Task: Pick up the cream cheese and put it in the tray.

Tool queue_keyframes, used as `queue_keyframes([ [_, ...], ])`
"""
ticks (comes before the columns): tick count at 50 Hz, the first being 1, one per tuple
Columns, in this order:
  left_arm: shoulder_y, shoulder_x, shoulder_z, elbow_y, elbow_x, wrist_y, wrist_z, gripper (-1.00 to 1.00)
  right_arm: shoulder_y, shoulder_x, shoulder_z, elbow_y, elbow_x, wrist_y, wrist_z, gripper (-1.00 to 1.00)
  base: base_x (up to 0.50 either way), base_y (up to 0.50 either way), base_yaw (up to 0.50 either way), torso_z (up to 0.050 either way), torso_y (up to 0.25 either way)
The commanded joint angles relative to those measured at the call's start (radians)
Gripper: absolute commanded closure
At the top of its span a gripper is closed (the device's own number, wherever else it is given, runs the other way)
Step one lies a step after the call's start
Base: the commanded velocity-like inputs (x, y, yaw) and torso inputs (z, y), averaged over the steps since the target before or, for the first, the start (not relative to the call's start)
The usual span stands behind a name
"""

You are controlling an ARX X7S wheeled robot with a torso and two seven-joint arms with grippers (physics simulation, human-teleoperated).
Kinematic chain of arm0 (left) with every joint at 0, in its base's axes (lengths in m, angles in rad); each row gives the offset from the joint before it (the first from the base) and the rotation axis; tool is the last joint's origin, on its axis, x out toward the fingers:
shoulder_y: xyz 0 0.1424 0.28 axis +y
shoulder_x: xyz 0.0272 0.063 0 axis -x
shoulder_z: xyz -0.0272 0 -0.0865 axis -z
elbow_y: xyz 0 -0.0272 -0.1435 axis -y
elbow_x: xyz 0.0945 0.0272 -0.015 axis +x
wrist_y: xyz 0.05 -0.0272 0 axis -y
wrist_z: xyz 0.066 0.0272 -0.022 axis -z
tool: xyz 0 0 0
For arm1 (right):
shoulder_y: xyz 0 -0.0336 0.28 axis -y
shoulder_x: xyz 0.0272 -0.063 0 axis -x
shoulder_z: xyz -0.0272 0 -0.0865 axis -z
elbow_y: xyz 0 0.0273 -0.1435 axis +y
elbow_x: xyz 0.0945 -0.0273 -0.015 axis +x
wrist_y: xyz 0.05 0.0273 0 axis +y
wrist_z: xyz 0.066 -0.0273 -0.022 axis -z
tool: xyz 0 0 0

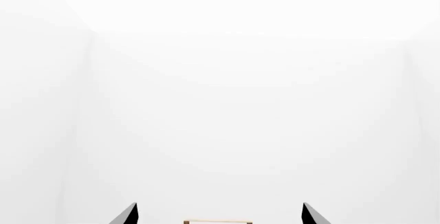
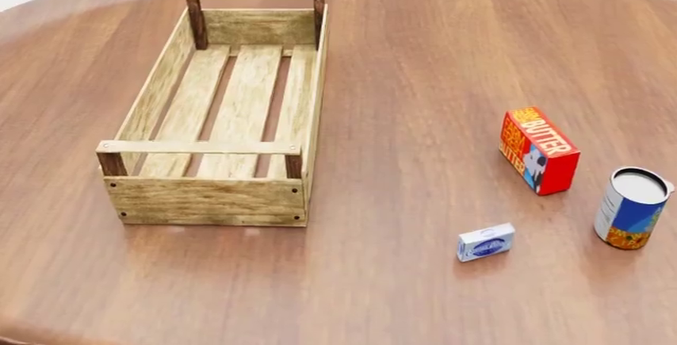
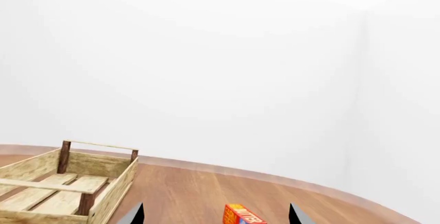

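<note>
Black pincer point(image 3: 215, 216) tips apart, empty.

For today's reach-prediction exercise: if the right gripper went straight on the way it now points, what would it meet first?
Probably the red-orange butter box, which sits between the right gripper's spread fingertips in its wrist view. Depth is unclear; it may pass above.

A red-orange butter box point(image 2: 540, 150) stands near the counter's point(image 2: 423, 67) right edge; just beside it, nearer the front, an upright blue-and-orange can point(image 2: 632, 208).
</note>
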Motion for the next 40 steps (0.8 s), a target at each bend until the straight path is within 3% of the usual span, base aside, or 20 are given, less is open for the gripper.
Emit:
queue_keyframes([
  [1, -0.002, -0.005, 0.004, -0.004, 0.0, 0.003, -0.007, -1.0, 0.003, 0.005, -0.008, 0.002, -0.005, 0.003, 0.005, -1.0, 0.17, 0.0, 0.0, 0.0, 0.0],
  [18, -0.001, -0.012, 0.01, 0.0, 0.005, -0.003, -0.017, -1.0, 0.002, 0.001, -0.019, -0.001, -0.056, 0.016, 0.034, -1.0, 0.17, 0.03, 0.0, 0.0, 0.0],
  [40, -0.003, -0.019, 0.018, 0.002, 0.008, -0.006, -0.029, -1.0, 0.007, 0.011, -0.028, 0.003, -0.053, 0.018, 0.046, -1.0, 0.16, 0.24, 0.0, 0.0, 0.0],
])
